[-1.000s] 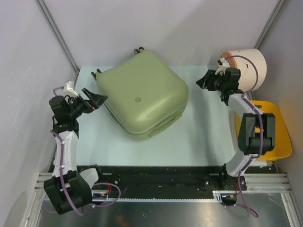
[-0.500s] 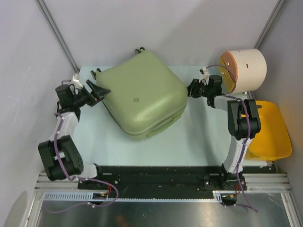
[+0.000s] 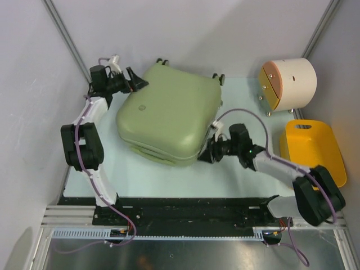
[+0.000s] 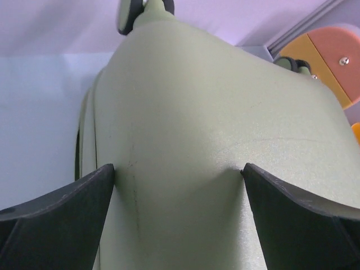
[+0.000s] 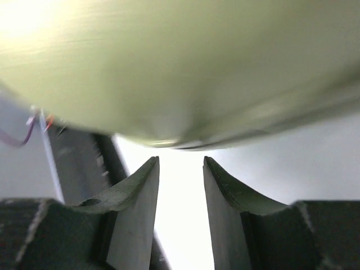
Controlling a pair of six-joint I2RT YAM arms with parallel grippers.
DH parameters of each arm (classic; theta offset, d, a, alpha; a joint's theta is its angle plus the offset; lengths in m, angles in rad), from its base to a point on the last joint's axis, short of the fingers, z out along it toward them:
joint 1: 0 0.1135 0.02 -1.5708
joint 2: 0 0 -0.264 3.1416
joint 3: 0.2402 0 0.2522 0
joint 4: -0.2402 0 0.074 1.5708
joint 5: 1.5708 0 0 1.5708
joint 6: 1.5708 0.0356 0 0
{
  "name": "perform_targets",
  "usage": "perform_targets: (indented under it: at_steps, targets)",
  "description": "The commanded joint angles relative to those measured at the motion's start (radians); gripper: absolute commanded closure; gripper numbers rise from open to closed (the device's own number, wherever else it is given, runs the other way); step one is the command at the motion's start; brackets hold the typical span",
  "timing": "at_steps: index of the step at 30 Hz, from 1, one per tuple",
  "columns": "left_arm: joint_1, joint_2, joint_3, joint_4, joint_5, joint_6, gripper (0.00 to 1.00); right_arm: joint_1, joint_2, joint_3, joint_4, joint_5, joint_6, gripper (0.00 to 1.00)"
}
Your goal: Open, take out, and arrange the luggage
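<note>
The luggage [image 3: 169,115] is a pale sage-green hard-shell suitcase lying flat and closed in the middle of the table, its wheels [image 3: 163,60] toward the back. My left gripper [image 3: 138,84] is at its far-left corner, open wide, with both fingertips [image 4: 107,171] resting against the green shell [image 4: 191,112] and nothing gripped. My right gripper [image 3: 205,156] sits low at the suitcase's near-right corner. Its jaws stand partly open with only bright table between the fingers [image 5: 140,197], and the suitcase's rounded edge [image 5: 169,73] is just beyond their tips.
A cream cylindrical drum [image 3: 289,83] lies on its side at the back right, also seen in the left wrist view as the drum [image 4: 332,56]. A yellow plastic basket [image 3: 312,152] sits at the right edge. Grey walls close in the table on the left, back and right.
The suitcase has turned and shifted. My left gripper moved back to its far-left corner. My right arm swung from beside the drum down to the near-right corner, jaws narrowing.
</note>
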Motion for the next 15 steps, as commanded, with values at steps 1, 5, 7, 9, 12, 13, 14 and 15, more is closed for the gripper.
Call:
perform_targets:
  at_steps: [1,5,7,9,12,13,14,15]
  targets:
    - [-0.057,0.011,0.123,-0.098,0.009,0.114,0.0,0.19,-0.14,-0.029,0.01,0.08,-0.021,0.57]
    - [0.047,-0.112,0.203,-0.115,-0.115,0.106,0.0,0.185,-0.113,0.028,-0.014,0.121,-0.051,0.54]
    - [0.127,-0.191,0.183,-0.136,-0.14,0.091,0.0,0.17,-0.117,0.081,-0.051,0.137,-0.105,0.54]
    - [0.206,-0.329,0.085,-0.172,-0.154,0.055,0.0,0.14,-0.158,0.103,-0.1,0.132,-0.139,0.53]
    - [0.292,-0.555,-0.128,-0.245,-0.204,0.028,0.0,0.087,-0.227,0.117,-0.196,0.149,-0.243,0.52]
    - [0.305,-0.608,-0.179,-0.267,-0.218,0.032,0.0,0.08,-0.241,0.12,-0.224,0.157,-0.274,0.51]
    - [0.315,-0.666,-0.277,-0.317,-0.242,0.034,0.0,0.069,-0.246,0.118,-0.267,0.193,-0.333,0.51]
    - [0.328,-0.752,-0.32,-0.339,-0.249,0.031,0.0,0.066,-0.248,0.12,-0.283,0.203,-0.358,0.52]
